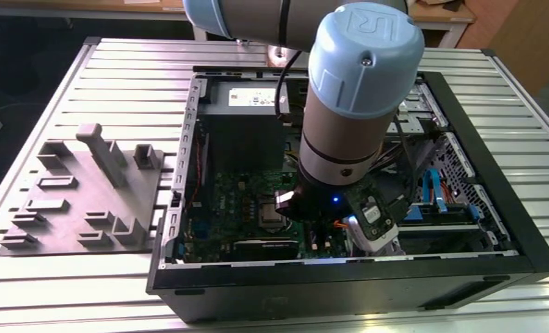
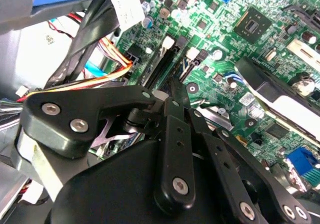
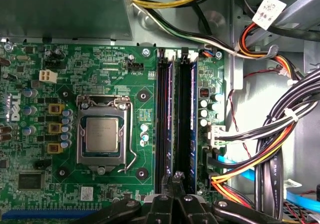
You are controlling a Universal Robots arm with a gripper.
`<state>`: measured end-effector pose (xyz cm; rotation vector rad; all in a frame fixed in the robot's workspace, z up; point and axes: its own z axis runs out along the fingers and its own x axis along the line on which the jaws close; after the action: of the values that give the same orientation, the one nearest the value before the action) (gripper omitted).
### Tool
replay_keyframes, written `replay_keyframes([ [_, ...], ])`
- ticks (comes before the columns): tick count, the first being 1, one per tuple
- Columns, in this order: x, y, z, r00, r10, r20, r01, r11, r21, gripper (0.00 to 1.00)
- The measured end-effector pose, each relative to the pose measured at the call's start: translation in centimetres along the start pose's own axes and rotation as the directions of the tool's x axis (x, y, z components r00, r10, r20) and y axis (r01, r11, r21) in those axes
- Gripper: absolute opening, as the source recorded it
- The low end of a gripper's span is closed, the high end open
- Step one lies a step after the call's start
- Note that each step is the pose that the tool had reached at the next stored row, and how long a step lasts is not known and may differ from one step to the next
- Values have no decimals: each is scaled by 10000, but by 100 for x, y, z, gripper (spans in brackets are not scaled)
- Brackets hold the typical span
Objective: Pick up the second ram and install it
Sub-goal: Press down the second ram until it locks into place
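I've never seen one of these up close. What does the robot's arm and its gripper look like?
The arm is a thick grey tube with a rounded pale-blue cap and black cables alongside. Its gripper is made of black linkage bars joined by silver screws, narrowing to slim fingertips.

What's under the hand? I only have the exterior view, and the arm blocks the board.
Observer: In the first wrist view the hand sits at one end of the four long slots, beside the processor socket.
Operator: Slots filled?
Observer: Two seem to hold a thin, bluish ram each; the other two look empty. Which is the second ram I cannot tell.
Operator: Hand holding anything?
Observer: Its fingertips meet in both wrist views, with nothing visible between them.
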<state>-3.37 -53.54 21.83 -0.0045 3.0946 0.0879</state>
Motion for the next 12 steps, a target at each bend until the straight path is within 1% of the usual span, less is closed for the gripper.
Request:
replay_keyframes([
  [12,1,-1,22,10000,0,1,0,10000,-2,10],
])
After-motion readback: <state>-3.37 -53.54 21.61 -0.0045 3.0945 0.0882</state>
